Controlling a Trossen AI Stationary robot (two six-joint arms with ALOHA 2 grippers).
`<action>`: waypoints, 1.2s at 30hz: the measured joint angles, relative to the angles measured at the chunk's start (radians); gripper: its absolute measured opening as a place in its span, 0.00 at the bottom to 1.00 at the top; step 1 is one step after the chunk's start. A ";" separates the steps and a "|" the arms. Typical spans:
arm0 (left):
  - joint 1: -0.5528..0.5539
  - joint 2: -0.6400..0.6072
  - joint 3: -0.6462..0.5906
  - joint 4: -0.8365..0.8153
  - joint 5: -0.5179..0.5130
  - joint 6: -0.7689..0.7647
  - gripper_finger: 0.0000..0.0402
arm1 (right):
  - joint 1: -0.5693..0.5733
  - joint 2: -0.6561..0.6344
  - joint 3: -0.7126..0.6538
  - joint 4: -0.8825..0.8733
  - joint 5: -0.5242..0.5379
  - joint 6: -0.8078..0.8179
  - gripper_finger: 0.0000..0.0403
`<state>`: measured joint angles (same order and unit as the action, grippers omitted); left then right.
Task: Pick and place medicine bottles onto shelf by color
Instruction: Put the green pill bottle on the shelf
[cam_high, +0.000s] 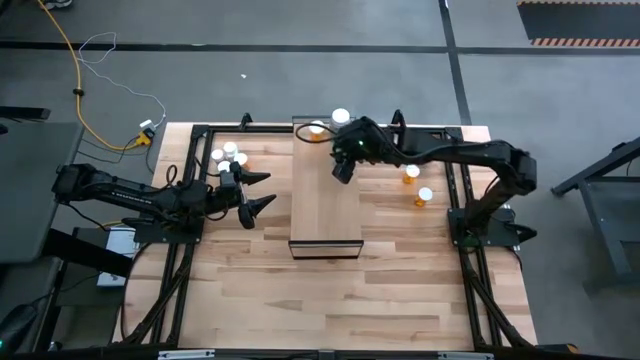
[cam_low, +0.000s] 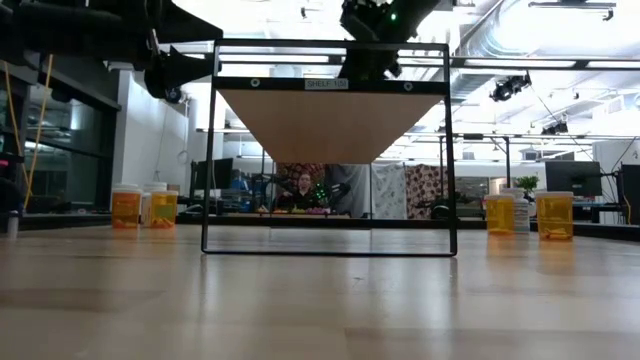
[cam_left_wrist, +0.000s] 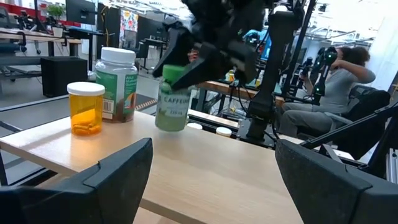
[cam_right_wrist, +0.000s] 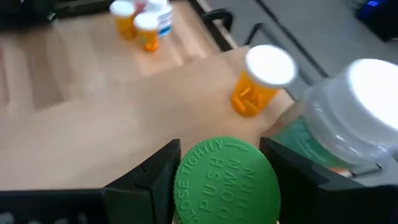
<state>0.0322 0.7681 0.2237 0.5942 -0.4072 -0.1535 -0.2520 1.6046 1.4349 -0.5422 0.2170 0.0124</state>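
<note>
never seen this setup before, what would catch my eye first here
First the right end effector, above the far end of the shelf, shut on a green-capped bottle that hangs just over the wood. Beside it on the shelf stand an orange bottle and a larger white-lidded jar. The left end effector waits open at the shelf's left side, near a cluster of bottles.

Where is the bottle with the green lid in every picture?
High view: hidden under the right gripper over the shelf.
Low view: not visible.
Left wrist view: green bottle in the middle, gripped, above the shelf.
Right wrist view: green cap at bottom.
Shared landmark: orange bottle on the shelf.
</note>
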 joint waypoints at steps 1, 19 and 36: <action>0.000 0.000 0.000 0.000 0.000 0.000 0.82 | -0.008 0.006 0.000 -0.003 -0.031 -0.025 0.46; 0.000 0.000 0.000 0.001 0.000 0.018 0.82 | -0.083 0.004 0.001 -0.025 -0.350 -0.198 0.47; 0.000 0.000 0.000 0.001 0.000 0.016 0.82 | -0.073 0.004 -0.010 0.078 -0.009 0.058 0.47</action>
<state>0.0319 0.7681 0.2237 0.5953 -0.4072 -0.1375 -0.3251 1.6081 1.4252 -0.4638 0.2079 0.0705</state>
